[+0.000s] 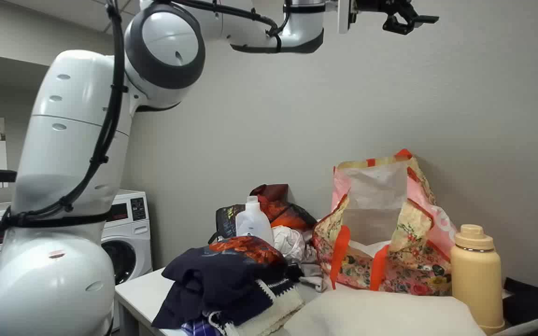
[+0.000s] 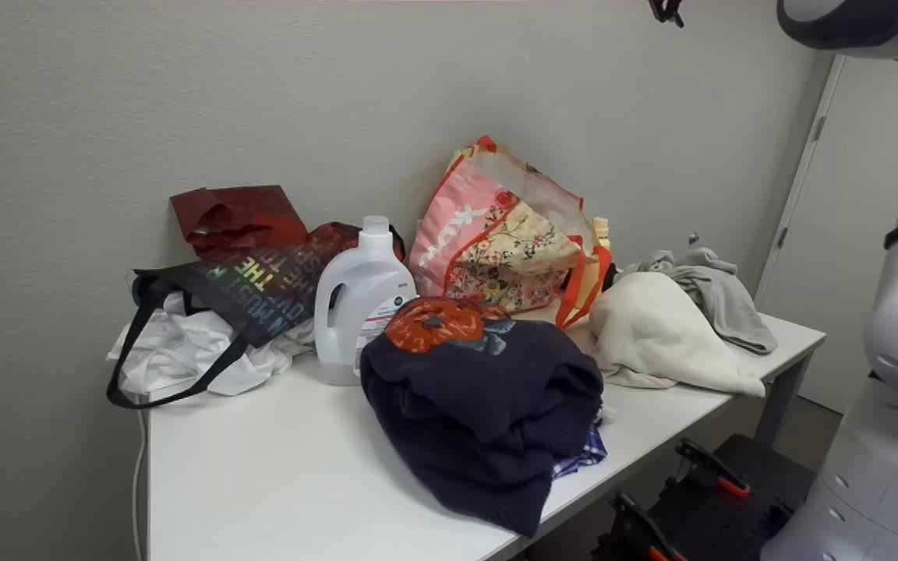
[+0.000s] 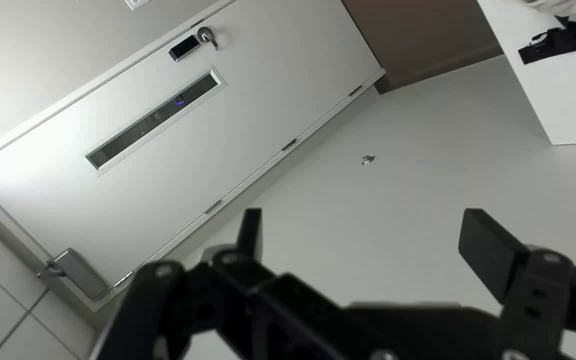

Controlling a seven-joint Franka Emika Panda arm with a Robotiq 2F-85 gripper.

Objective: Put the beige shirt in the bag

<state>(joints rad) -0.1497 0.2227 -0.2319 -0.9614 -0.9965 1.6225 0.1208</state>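
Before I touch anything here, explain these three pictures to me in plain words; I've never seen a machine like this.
The machine is a white robot arm ending in a black gripper. Two pictures look at the scene from outside. The third is taken from its wrist, so the gripper looms large, with a door and wall beyond.

On the white table are dark clothing with an orange flower print, a jug, a yellow bottle, a gray cloth and a floral bag. The beige cloth, probably the shirt to be packed, lies outside that bag.

Nothing is held: the gripper is open, high above the table.
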